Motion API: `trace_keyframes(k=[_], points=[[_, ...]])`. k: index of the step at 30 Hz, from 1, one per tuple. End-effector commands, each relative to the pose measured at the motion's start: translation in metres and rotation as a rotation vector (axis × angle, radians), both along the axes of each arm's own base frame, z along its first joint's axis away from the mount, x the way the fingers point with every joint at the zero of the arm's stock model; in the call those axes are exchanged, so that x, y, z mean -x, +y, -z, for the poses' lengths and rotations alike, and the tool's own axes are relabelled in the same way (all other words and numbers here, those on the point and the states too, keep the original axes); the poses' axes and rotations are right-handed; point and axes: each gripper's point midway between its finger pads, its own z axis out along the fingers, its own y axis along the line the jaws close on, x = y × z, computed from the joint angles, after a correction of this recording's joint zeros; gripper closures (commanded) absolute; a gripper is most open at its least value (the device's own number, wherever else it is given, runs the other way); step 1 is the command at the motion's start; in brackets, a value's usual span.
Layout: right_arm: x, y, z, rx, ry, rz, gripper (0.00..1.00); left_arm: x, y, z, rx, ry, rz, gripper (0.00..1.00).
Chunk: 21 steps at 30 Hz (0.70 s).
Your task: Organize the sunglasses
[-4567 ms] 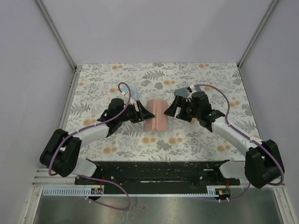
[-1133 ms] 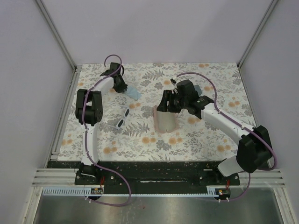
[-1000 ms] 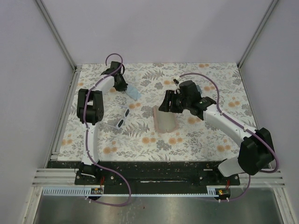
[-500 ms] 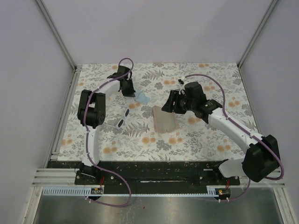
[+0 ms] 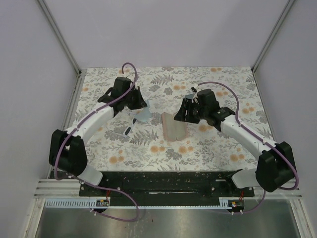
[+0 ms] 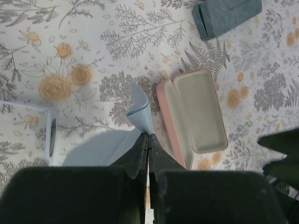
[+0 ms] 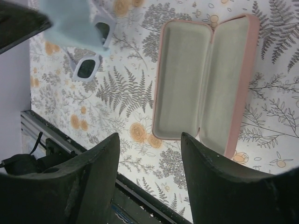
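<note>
A whitish-framed pair of sunglasses (image 5: 128, 130) with dark lenses lies unfolded on the flowered table, left of the open pink case (image 5: 173, 126). In the right wrist view the sunglasses (image 7: 91, 65) lie left of the case (image 7: 205, 79), whose pale lining is bare. My left gripper (image 5: 142, 105) is shut on a light blue cloth (image 5: 143, 116) that hangs between the sunglasses and the case. From the left wrist, the cloth (image 6: 140, 112) rises from the pinched fingertips (image 6: 148, 136) beside the case (image 6: 194, 114). My right gripper (image 7: 147, 154) hovers open over the case's near end, holding nothing.
A shut grey-blue case (image 6: 226, 16) lies on the table beyond the pink case. The metal frame rail (image 5: 74, 106) borders the table's left side. The black base bar (image 5: 168, 183) runs along the near edge.
My left gripper closed on the light blue cloth at the back left and carried it right and nearer, next to the pink case. The right gripper closed and is opening again over the case, shifting slightly.
</note>
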Motion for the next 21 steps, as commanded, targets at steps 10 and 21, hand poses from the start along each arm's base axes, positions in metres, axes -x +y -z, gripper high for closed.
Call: trace_keyframes(k=[10,21], points=[[-0.028,-0.042,0.062,0.306,0.051,0.145,0.33,0.123,-0.041,-0.004,0.070,-0.017,0.242,1.00],[-0.050,-0.036,0.105,0.392,0.115,0.119,0.45,0.177,-0.040,0.011,0.168,0.020,0.342,1.00]])
